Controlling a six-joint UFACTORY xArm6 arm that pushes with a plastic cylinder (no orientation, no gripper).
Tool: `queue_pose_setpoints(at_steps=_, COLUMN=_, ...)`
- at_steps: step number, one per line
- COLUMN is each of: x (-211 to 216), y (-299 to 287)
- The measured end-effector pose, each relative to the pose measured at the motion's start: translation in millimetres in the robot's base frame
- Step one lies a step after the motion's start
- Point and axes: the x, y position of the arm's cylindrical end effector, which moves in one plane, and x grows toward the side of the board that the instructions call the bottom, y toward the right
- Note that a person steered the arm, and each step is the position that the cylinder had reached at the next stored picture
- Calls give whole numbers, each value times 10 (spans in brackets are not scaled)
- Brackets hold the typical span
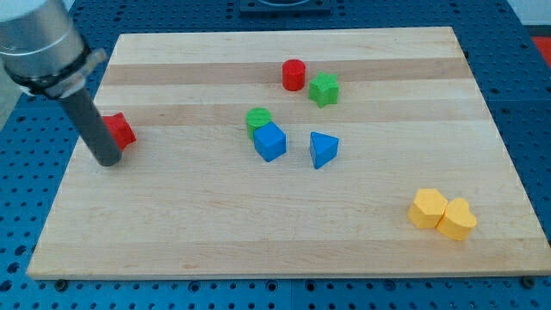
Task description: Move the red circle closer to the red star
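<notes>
Red cylindrical circle block (294,75) standing near the top of the pale wooden board (284,241), well apart from my tip (109,161), out toward two o'clock from it across most of the board's width. Red star-shaped block (120,130) sitting at the board's nine o'clock side, just beside the dark rod (93,129) and partly hidden behind it, roughly at one o'clock from the tip; touching or not cannot be told. No gripper on this arm, only the plain rod, holding nothing. Rod slanting down from the grey metal arm housing (39,43) at the view's top left, leaning slightly so the lower end lands further toward five o'clock than the upper, tip resting on the wood near the left edge.

Green star-like block (325,89) just beside the red circle at its four o'clock. Green round block (258,120) near the board's middle, with a blue cube (269,142) touching it at five o'clock, and a blue triangular block (323,149) near that cube at three o'clock. Two yellow blocks at the board's lower right: a yellow hexagon-like block (427,208) and a yellow heart-shaped block (457,219), pressed together.
</notes>
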Motion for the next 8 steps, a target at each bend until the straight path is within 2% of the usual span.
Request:
queue_pose_setpoints(at_steps=1, x=-143, y=236)
queue_pose_setpoints(at_steps=4, x=-1542, y=431)
queue_pose_setpoints(at_steps=6, x=-1971, y=1422)
queue_pose_setpoints(at_steps=8, x=-2001, y=2538)
